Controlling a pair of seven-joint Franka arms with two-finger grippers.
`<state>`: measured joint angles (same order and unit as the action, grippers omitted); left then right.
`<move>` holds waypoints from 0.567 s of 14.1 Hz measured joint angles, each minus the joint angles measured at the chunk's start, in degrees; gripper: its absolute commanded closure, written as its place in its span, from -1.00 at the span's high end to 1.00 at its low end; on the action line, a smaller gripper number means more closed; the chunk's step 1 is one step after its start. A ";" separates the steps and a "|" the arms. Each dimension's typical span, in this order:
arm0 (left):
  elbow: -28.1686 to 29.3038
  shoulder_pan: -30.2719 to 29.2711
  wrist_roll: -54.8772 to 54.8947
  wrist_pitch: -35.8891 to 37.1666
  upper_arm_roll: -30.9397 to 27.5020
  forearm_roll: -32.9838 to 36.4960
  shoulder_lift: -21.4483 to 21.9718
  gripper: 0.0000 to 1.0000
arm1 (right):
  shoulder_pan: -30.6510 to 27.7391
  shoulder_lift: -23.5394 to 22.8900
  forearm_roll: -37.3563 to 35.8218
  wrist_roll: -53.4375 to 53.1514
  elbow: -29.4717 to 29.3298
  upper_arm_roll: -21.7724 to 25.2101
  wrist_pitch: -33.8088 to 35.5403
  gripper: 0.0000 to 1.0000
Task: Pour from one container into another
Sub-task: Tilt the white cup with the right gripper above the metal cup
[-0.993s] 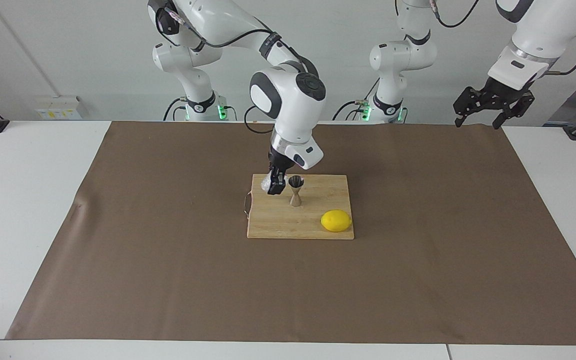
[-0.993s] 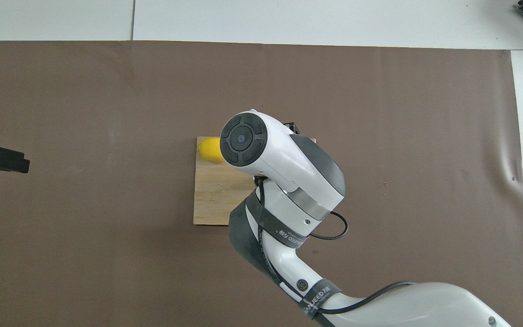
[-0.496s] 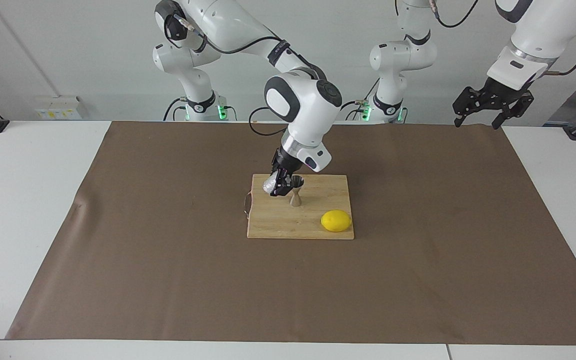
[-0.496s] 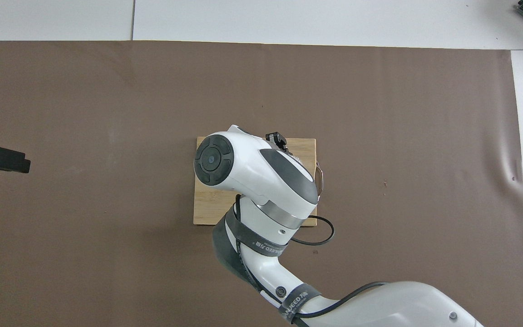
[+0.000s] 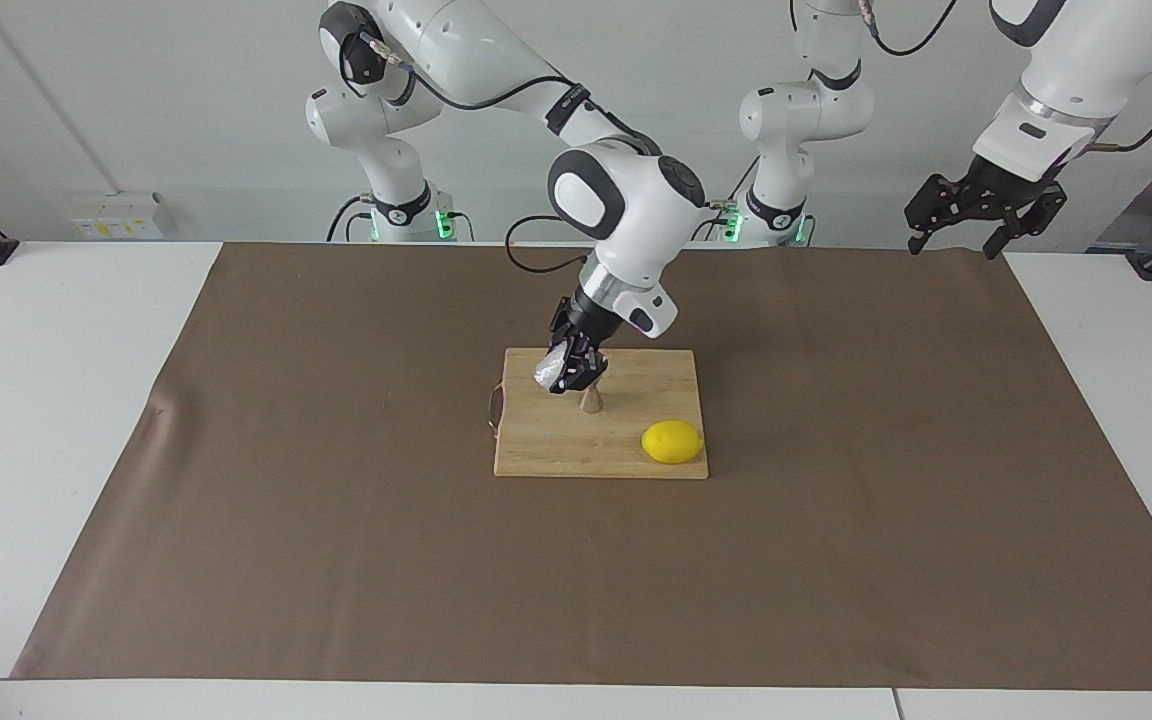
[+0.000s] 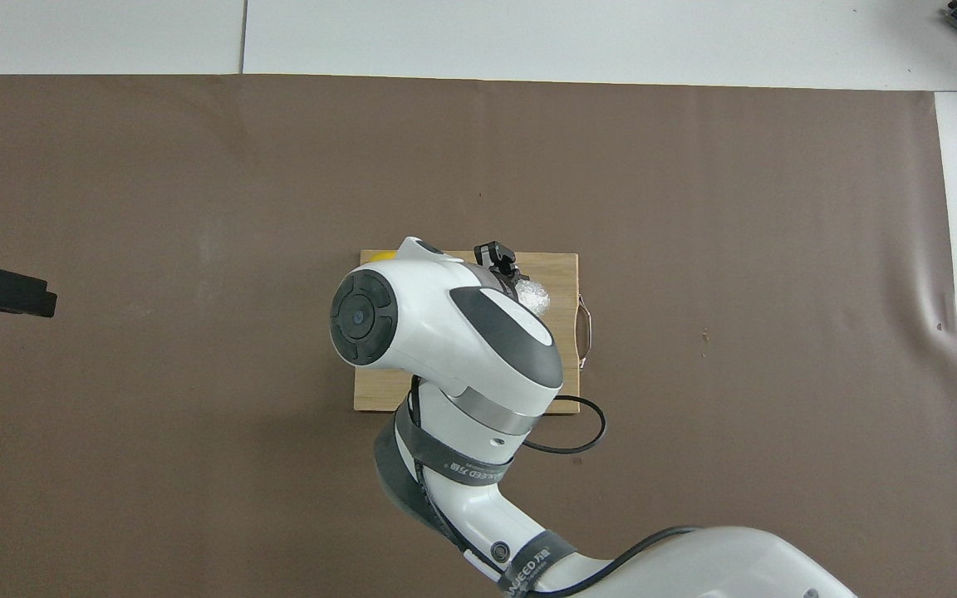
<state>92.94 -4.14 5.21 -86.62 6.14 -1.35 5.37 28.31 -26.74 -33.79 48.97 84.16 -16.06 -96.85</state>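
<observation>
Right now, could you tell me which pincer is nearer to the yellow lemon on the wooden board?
Right. The right pincer holds the textured glass cup over the board beside the lemon; the left pincer waits, raised at the table's end.

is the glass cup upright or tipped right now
Tipped. The right gripper holds the glass cup slanted over the jigger.

A white table [image 5: 56,420] carries a broad brown rectangular mat [image 5: 336,560] that covers most of its top. At the middle of the mat, directly under the right gripper [image 5: 576,372], lies a light rectangular wooden cutting board [image 5: 556,455] with a thin metal loop handle [image 5: 493,408] at the edge toward the right arm's end. The mat's edge at that same end shows a small crease [image 6: 939,320]. White table surface frames the mat along three sides.
</observation>
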 measured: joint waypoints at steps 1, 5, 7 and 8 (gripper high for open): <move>0.01 0.00 0.00 0.00 0.00 0.00 0.00 1.00 | 0.41 0.00 -0.41 -0.09 -0.03 0.00 0.05 -0.66; 0.09 0.00 0.00 0.00 0.00 0.00 0.00 1.00 | 1.89 -0.01 -3.40 -1.28 0.09 -0.01 0.32 -0.66; 0.17 0.00 0.00 0.00 0.00 0.00 0.00 1.00 | 2.57 -0.04 -5.06 -2.06 0.60 -0.01 0.59 -0.67; 0.19 0.00 0.00 0.00 0.00 0.00 0.00 1.00 | 2.74 -0.05 -5.68 -2.44 0.86 -0.01 0.64 -0.67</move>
<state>93.13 -4.14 5.21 -86.62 6.14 -1.35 5.37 31.04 -26.78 -39.47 46.53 85.02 -16.07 -96.21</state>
